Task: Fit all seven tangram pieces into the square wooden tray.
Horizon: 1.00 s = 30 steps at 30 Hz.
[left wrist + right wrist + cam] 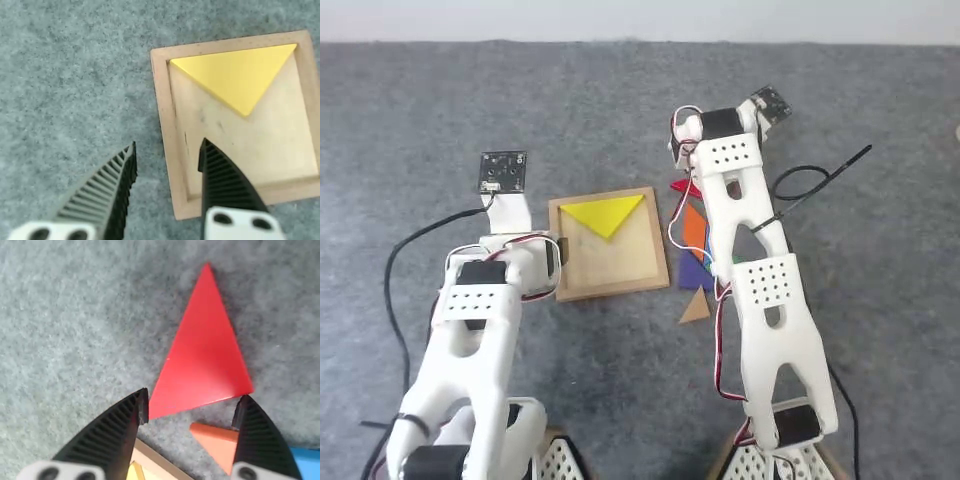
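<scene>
Left pincer point(168, 145) apart astride tray point(162, 100) wall; right pincer point(194, 396) apart, tips flanking red triangle point(205, 355).

The wooden tray point(161, 125) looks matt, the yellow triangle point(235, 75) smooth and glossy, the grey cloth point(75, 75) rough.

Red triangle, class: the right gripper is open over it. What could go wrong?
The red triangle lies flat on carpet, so the right gripper may slip off its edges. One finger sits close to the orange piece and could nudge it. The left gripper straddles the tray wall and might shift it.
</scene>
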Tool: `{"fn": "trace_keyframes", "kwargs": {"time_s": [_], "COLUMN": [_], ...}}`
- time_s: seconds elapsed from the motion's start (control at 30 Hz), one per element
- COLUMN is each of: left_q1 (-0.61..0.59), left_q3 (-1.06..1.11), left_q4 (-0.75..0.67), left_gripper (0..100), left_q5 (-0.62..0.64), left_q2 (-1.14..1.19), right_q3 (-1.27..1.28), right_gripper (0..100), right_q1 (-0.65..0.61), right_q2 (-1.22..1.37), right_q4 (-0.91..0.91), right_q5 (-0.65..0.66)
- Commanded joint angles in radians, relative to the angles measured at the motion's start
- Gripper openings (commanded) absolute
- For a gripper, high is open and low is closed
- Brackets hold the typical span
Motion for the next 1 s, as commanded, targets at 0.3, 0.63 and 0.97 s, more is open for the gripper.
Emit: {"fn": "trace_keyframes", "kwargs": {"time_s": [0.3,0.63,0.97], "left_q1": [-0.003,-0.005,-0.005], "left_q3": [-0.01,-0.012,-0.012], "left_q4": [0.012,0.014,0.014], "left_gripper": [20,20,20], "left_q5": [0.003,0.009,0.005], "left_q2": [-0.041,-0.041,-0.041], "right_q3": [0.078,0.094,0.087], "right_gripper": [27.6,27.7,27.7], "right_q1": [0.059,0.047,0.07], "right_q2": [-0.012,-0.012,0.024], "right_q4": [-0.067,-0.182,-0.232], "right_q5": [0.06,0.077,0.089]}}
